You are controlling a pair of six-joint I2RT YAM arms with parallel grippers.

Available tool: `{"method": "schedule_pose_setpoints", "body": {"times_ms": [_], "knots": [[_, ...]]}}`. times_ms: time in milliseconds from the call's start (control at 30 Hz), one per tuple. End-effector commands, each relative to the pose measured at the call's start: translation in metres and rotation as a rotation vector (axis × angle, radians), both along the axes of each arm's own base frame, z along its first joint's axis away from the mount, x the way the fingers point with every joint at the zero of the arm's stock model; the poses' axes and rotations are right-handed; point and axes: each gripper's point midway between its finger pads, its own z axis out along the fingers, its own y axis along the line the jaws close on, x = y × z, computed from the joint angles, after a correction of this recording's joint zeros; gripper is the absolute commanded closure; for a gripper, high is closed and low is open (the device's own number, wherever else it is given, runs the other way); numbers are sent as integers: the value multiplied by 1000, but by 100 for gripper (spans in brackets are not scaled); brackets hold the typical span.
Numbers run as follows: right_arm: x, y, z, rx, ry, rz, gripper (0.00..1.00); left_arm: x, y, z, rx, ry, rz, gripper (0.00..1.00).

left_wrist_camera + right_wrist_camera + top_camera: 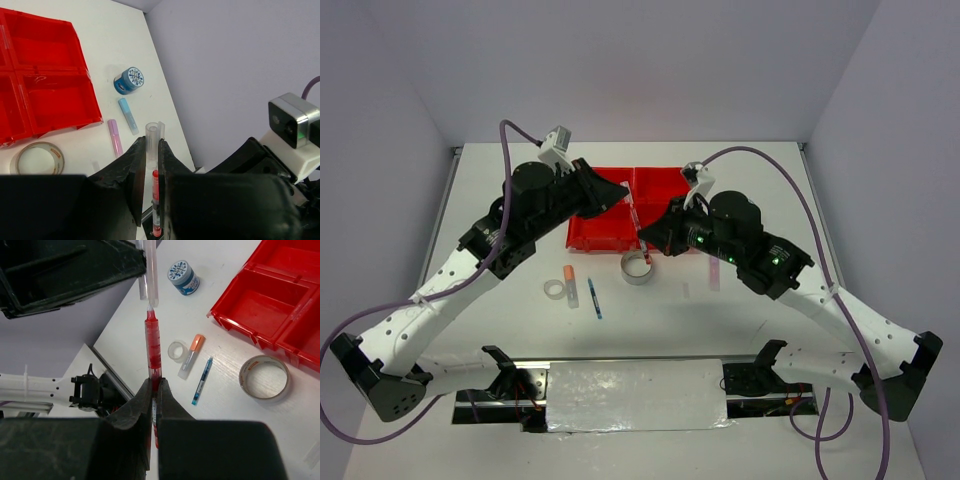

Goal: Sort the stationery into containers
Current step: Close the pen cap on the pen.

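Table (770, 320) beneath: right tool (155, 383) pinches red pen (153, 342) (barrel).

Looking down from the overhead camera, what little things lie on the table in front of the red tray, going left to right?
In order: small clear tape ring, orange stub, blue pen, silvery-grey tape ring, pink stick.

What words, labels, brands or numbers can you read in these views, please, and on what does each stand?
No text can be read in any view.
blue-patterned roll: a snowflake-like pattern on top, no letters.
red pen and clear cap: no print shows.
blue pen: any print is too small to read.
tape ring and red tray: no readable marks.
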Motion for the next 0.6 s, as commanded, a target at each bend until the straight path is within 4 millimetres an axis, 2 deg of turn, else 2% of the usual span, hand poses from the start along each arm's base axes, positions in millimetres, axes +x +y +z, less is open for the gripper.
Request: {"method": "schedule_pose_setpoints", "body": {"times_ms": [0, 433, 567], "knots": [[5, 0, 24, 19, -56, -14, 100, -3, -1, 16, -43, -46, -18, 100], [6, 6, 27, 32, -54, -2, 100, -3, -4, 16, -38, -45, -31, 100], [8, 4, 33, 37, -65, -12, 100, -4, -5, 10, -33, -35, -40, 100]]}}
